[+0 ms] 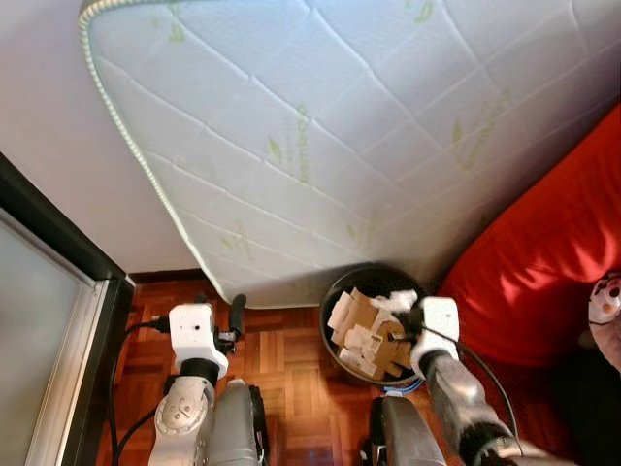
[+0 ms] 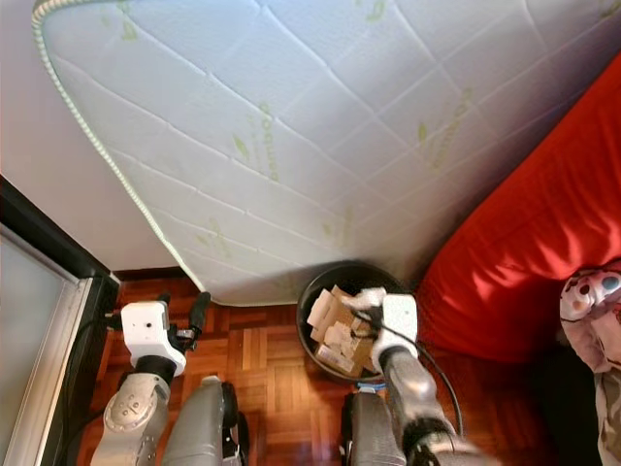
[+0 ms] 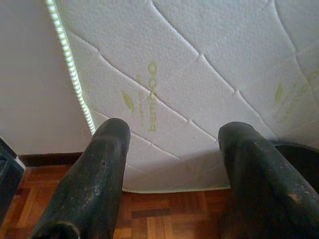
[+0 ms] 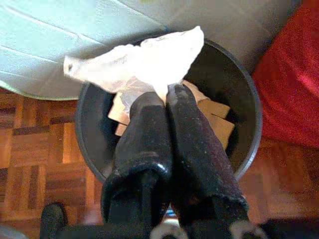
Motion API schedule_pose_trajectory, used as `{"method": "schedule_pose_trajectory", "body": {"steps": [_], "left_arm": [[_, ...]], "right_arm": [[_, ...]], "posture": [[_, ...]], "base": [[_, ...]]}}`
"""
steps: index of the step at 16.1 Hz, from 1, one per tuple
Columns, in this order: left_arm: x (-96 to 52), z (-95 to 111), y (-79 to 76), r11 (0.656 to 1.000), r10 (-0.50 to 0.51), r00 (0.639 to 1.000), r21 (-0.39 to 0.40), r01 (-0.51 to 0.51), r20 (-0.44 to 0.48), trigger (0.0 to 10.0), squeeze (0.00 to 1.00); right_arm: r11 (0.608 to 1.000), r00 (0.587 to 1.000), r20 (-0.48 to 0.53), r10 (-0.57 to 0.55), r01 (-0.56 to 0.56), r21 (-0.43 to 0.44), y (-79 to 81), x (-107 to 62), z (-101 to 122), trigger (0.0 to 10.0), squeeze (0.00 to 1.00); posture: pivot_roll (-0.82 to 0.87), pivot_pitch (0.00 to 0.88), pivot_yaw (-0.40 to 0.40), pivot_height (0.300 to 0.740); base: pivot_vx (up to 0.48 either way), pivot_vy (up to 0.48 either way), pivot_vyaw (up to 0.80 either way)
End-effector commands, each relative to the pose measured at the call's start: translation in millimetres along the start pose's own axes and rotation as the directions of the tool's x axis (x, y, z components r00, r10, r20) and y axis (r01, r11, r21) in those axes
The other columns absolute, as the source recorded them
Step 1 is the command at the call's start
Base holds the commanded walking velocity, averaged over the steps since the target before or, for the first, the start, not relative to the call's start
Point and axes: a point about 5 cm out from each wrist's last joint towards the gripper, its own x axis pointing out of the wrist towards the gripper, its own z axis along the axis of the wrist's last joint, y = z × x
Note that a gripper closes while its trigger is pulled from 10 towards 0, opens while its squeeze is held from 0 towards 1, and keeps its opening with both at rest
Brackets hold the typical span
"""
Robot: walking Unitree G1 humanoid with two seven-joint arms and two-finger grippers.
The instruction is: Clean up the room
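Note:
A black round bin (image 1: 335, 291) stands on the parquet floor, holding several pieces of brown cardboard (image 1: 364, 335). My right gripper (image 4: 164, 99) hangs over the bin's mouth, shut on a crumpled white wrapper (image 4: 144, 64); the wrapper (image 1: 400, 302) sticks out past the fingertips above the cardboard. My left gripper (image 3: 169, 144) is raised to the left of the bin, open, with nothing between its fingers (image 1: 237, 313), facing the white mattress.
A white quilted mattress (image 1: 340, 126) leans against the wall just behind the bin. A red cushion or beanbag (image 1: 553, 262) lies to the right. A dark-framed glass door (image 1: 49, 320) runs along the left. Bare parquet (image 1: 281, 349) lies between my arms.

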Motion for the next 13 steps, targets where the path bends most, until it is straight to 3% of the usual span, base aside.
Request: {"method": "schedule_pose_trajectory", "body": {"steps": [1,5,11,12,13], "left_arm": [[-7.1,-2,0.7,1.000,0.009,1.000,-0.005,-0.009,-0.021,10.0,0.00],[-19.8,10,1.4,1.000,0.020,1.000,-0.007,-0.020,0.002,10.0,0.00],[-51.8,22,-2.4,1.000,0.026,0.999,-0.004,-0.026,-0.033,10.0,0.00],[-54.6,23,-3.0,1.000,0.027,0.999,-0.005,-0.027,-0.040,10.0,0.00],[-56.5,24,-3.6,1.000,0.027,0.999,-0.005,-0.027,-0.045,10.0,0.00]], "right_arm": [[1.000,0.999,-0.033,0.000,0.000,0.007,2.3,1.6,-1,10.0,0.00],[0.999,0.999,0.014,0.028,-0.028,-0.032,13.2,15.9,37,10.0,0.00],[0.998,1.000,0.000,0.014,-0.014,-0.059,10.7,17.1,41,10.0,0.00],[0.998,1.000,-0.002,0.015,-0.015,-0.055,9.8,16.9,40,10.0,0.40],[0.998,1.000,-0.005,0.017,-0.017,-0.056,9.3,16.7,40,10.0,1.00]], "posture": [[0.01,0.316,0.020,0.637],[0.05,0.383,0.012,0.637],[0.10,0.491,0.012,0.637],[0.10,0.504,0.011,0.637],[0.10,0.512,0.009,0.637]], "base": [[0.000,0.000,0.00],[0.000,0.000,0.00],[0.000,0.000,0.00],[0.000,0.000,0.00],[0.000,0.000,0.00]]}}
